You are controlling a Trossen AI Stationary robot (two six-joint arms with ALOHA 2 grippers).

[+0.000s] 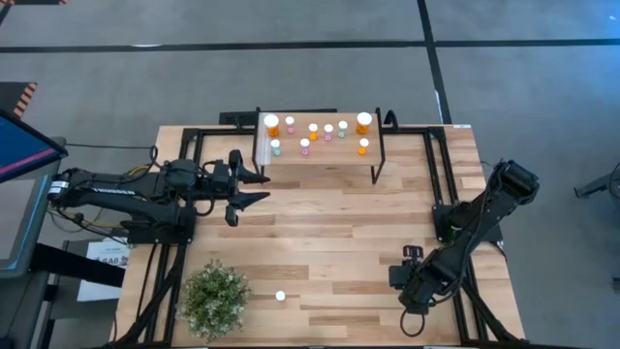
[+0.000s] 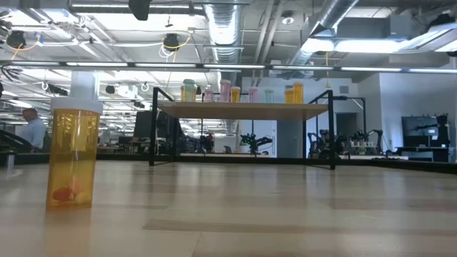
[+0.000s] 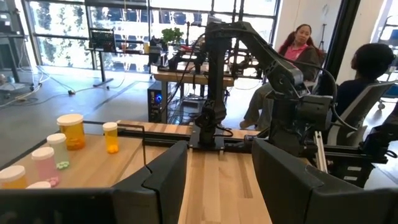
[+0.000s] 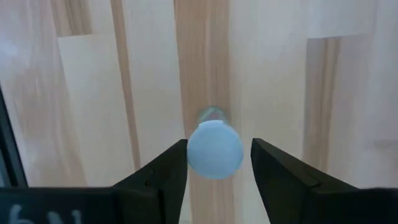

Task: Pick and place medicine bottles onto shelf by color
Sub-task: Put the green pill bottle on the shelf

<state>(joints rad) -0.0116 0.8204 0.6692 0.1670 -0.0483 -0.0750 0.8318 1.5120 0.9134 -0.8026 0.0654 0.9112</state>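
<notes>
Bottles mostly shelved, one at the right tool and one loose on the surface.

Medicine bottles (image 1: 313, 132), about ten, stood on the shelf (image 1: 320, 153) at upper centre of the high view. A small one (image 1: 281, 296) remained beside the plant (image 1: 214, 299), lower left. The right tool (image 4: 214, 163) pointed straight down, its fingers flanking a white-capped bottle (image 4: 214, 148) without visibly touching; whether they gripped, I cannot tell. The left tool (image 1: 254, 186) reached level toward the shelf's end, open and empty.

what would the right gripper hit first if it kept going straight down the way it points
Probably the small white-capped teal bottle standing on the wooden tabletop, framed between the right gripper and its open fingers; depth is unclear.
</notes>
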